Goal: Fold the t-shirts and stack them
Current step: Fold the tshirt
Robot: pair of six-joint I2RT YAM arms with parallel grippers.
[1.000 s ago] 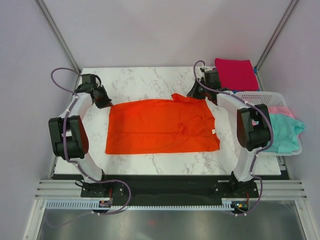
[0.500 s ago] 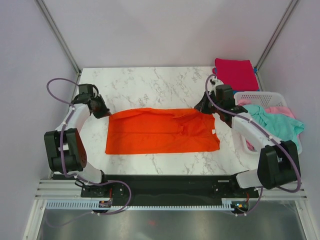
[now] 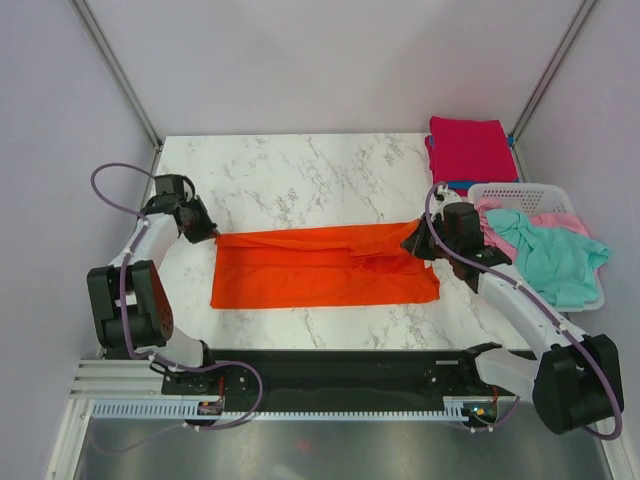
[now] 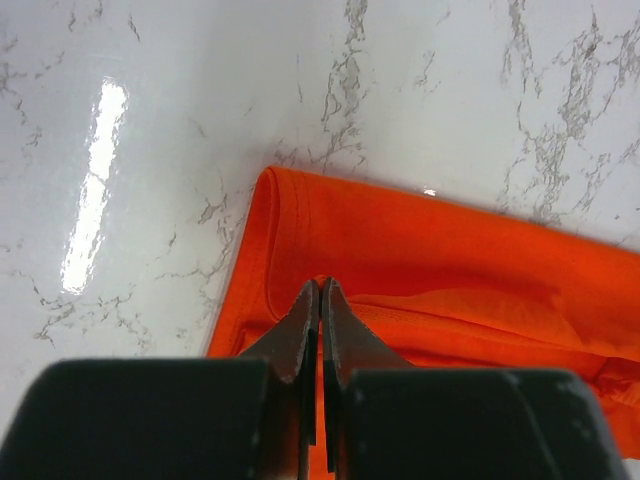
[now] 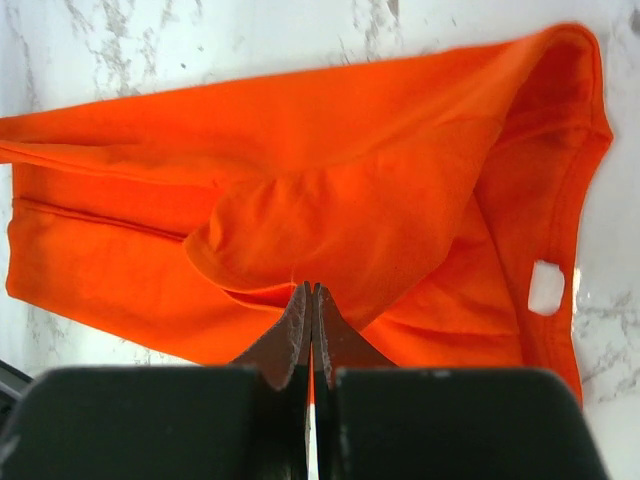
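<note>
The left gripper [image 4: 320,285] has its fingers pressed together on a raised fold at the left end of the orange-red t-shirt [image 3: 320,265]. How much cloth sits between them is hidden by the fingers themselves. The right gripper [image 5: 311,290] is likewise closed, with a sliver of orange showing between its fingers, pinching the doubled cloth at the right end. A white label [image 5: 547,287] lies just beside that end.

The shirt lies as a long low band across the middle of the marble table [image 3: 300,170], and its underside layers cannot be made out. At the far right corner rests a folded magenta t-shirt [image 3: 470,148]. A teal t-shirt [image 3: 550,260] and a pink t-shirt [image 3: 565,220] spill over the white slotted basket [image 3: 520,190], whose near wall they cover.

A second ago the shirt spread much deeper towards the far side. Both grippers have since come towards the near edge, drawing the far hem over, and the right arm still reaches across the basket's near left corner.
</note>
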